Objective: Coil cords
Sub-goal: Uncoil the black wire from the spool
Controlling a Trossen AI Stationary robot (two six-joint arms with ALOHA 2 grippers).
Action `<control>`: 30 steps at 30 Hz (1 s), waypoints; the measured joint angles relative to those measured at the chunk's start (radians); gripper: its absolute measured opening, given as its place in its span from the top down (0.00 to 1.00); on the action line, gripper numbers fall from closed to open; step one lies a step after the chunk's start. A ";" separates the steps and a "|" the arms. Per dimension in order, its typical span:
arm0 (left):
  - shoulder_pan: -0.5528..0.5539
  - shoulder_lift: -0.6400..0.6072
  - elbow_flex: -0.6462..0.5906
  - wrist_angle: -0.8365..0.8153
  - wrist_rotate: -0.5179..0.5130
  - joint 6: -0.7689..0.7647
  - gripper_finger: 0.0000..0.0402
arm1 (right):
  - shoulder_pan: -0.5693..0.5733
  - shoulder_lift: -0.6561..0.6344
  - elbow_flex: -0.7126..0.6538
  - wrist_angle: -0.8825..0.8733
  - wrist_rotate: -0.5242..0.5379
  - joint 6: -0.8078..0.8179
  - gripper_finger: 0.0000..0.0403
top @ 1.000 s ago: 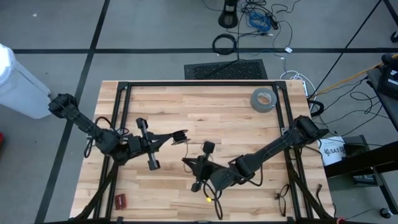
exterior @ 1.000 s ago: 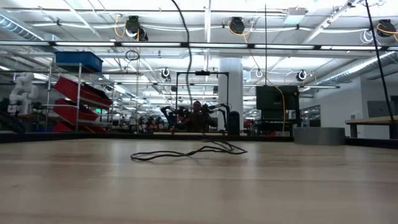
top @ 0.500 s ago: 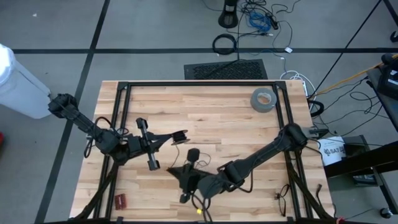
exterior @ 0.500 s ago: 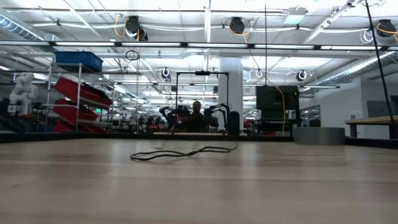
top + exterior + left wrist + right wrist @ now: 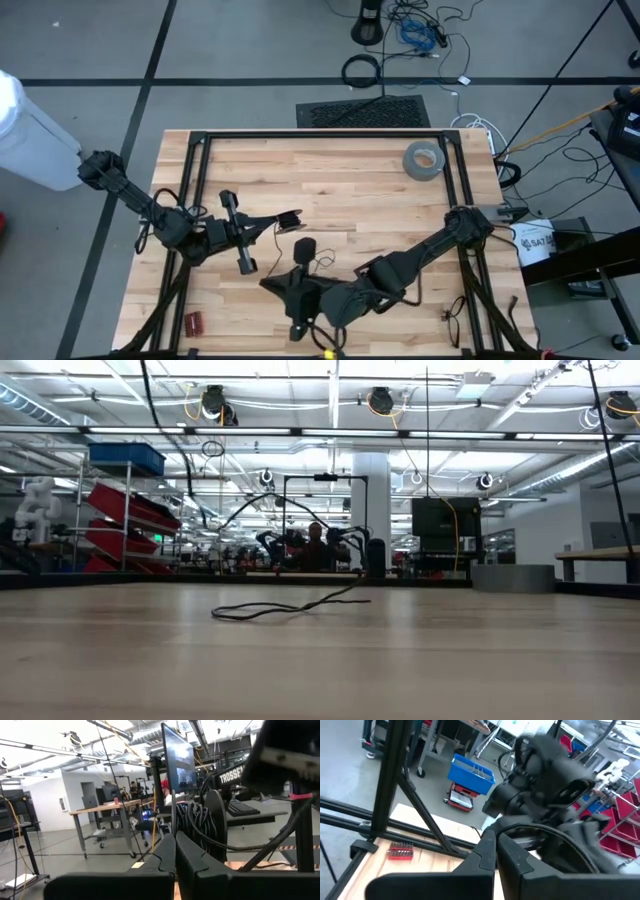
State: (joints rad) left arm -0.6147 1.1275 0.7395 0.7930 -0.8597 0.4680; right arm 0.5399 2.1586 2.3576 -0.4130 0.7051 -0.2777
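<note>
A thin black cord (image 5: 285, 606) snakes in a loose loop across the pale planked wooden tabletop (image 5: 370, 195), wound partly on a spool in the clenched left gripper (image 5: 291, 218), the right gripper (image 5: 270, 284) clenched nearby.

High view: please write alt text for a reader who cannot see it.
Two dark robot arms work over a wooden table; the left gripper holds a small coil of thin black cord, with the right gripper close below it. A grey tape roll lies near the far right corner.
</note>
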 joint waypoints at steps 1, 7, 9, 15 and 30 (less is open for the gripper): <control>0.000 0.000 0.000 -0.003 0.000 0.000 1.00 | 0.005 -0.018 -0.007 0.003 0.001 -0.002 1.00; 0.000 0.000 0.000 -0.003 -0.001 0.000 1.00 | 0.037 -0.122 -0.011 -0.110 0.035 0.035 1.00; 0.000 0.000 0.000 -0.003 -0.001 0.000 1.00 | 0.051 -0.150 -0.011 -0.158 0.069 0.052 1.00; 0.000 0.000 0.000 -0.008 -0.001 0.001 1.00 | 0.091 -0.242 -0.011 -0.347 0.141 0.167 1.00; -0.048 -0.030 0.000 -0.006 -0.001 0.008 1.00 | 0.106 -0.252 -0.012 -0.992 0.134 0.710 1.00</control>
State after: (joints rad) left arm -0.6623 1.0970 0.7395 0.7872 -0.8608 0.4763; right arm 0.6458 1.9070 2.3457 -1.4050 0.8394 0.4322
